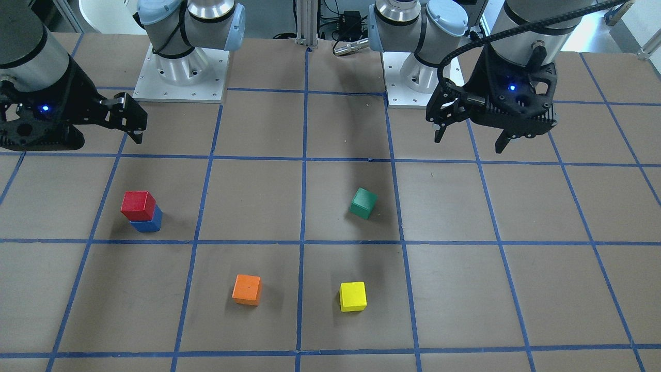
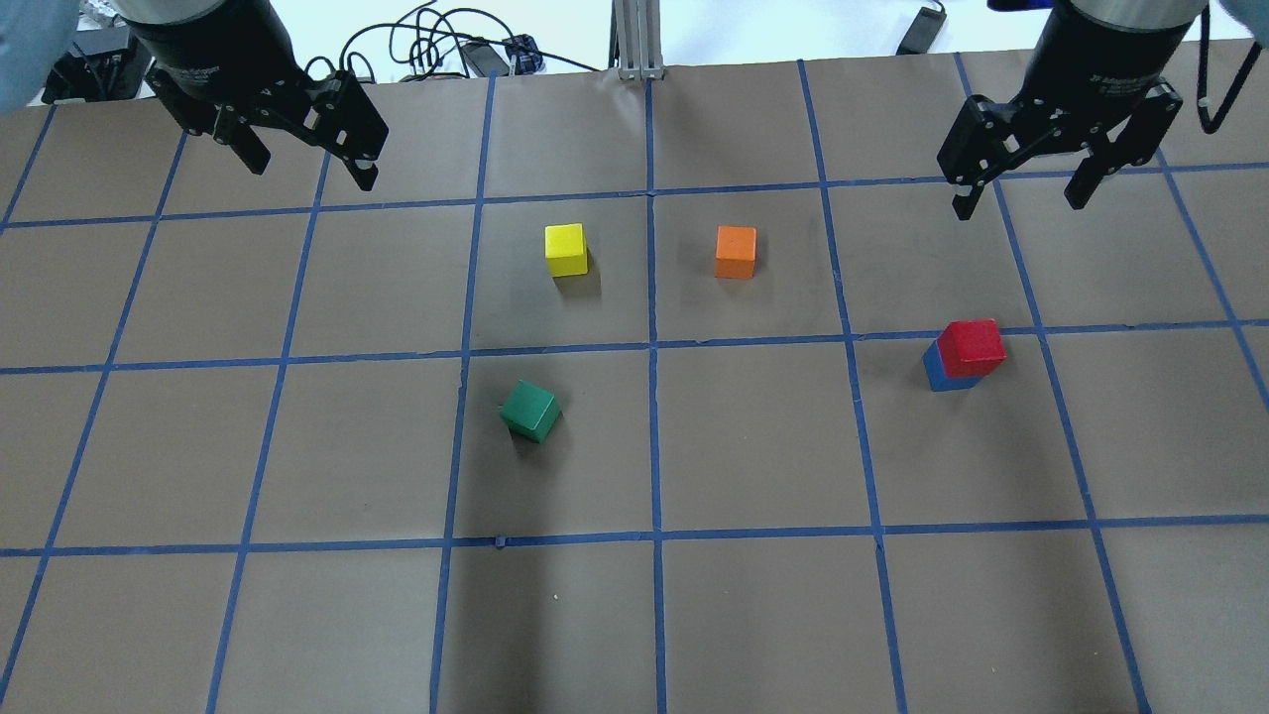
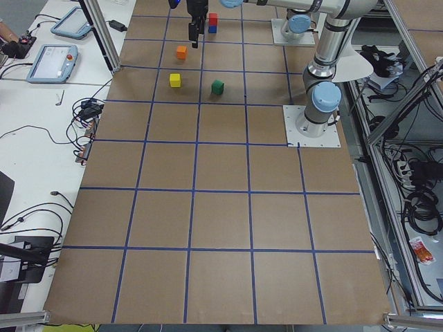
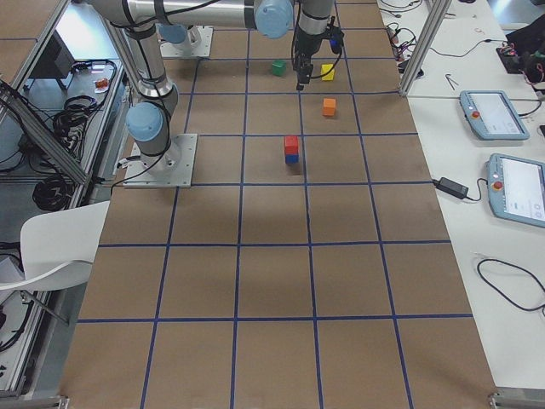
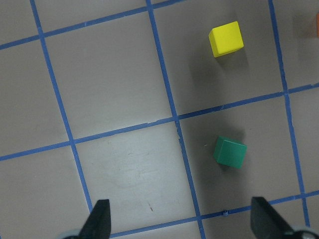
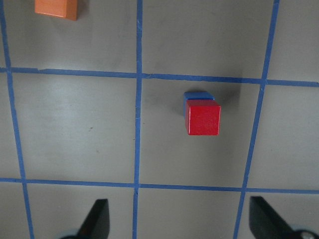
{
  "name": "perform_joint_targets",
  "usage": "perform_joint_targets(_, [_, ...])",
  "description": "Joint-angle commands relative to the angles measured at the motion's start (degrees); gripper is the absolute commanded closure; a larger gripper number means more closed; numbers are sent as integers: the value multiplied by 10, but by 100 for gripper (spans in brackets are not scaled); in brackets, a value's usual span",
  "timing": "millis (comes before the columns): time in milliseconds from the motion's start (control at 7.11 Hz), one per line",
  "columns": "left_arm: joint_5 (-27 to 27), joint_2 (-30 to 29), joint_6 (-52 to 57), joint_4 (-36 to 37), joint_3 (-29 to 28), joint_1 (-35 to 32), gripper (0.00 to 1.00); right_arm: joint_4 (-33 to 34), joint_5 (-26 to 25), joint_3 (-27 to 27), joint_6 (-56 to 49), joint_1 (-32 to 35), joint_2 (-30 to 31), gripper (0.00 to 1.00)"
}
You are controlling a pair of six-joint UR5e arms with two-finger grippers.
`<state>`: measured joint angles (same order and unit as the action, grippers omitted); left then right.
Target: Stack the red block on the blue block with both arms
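Note:
The red block (image 1: 138,205) sits on top of the blue block (image 1: 148,225), slightly offset from it. The stack also shows in the overhead view, red block (image 2: 972,347) on blue block (image 2: 934,377), and in the right wrist view, red block (image 6: 203,117) over blue block (image 6: 197,94). My right gripper (image 2: 1019,205) is open and empty, raised above and beyond the stack, with its fingertips (image 6: 98,219) apart at the bottom of the wrist view. My left gripper (image 2: 313,173) is open and empty, raised far from the stack; it also shows in the front view (image 1: 469,144).
A green cube (image 2: 530,410) lies turned at an angle near the table's middle. A yellow cube (image 2: 566,249) and an orange cube (image 2: 736,252) stand beyond it. The two arm bases (image 1: 181,77) (image 1: 413,77) stand at the robot's edge. Blue tape lines grid the brown table.

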<state>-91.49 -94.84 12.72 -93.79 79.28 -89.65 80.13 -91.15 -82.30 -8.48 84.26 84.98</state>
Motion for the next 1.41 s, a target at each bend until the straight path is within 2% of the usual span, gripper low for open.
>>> perform_joint_targets(0, [0, 0, 0, 0, 0, 0, 0, -4, 4, 0, 29, 45, 7, 0])
perform_joint_targets(281, [0, -1, 0, 0, 0, 0, 0, -3, -4, -2, 30, 73, 6, 0])
perform_joint_targets(1267, [1, 0, 0, -1, 1, 0, 0, 0, -3, -30, 30, 75, 21, 0])
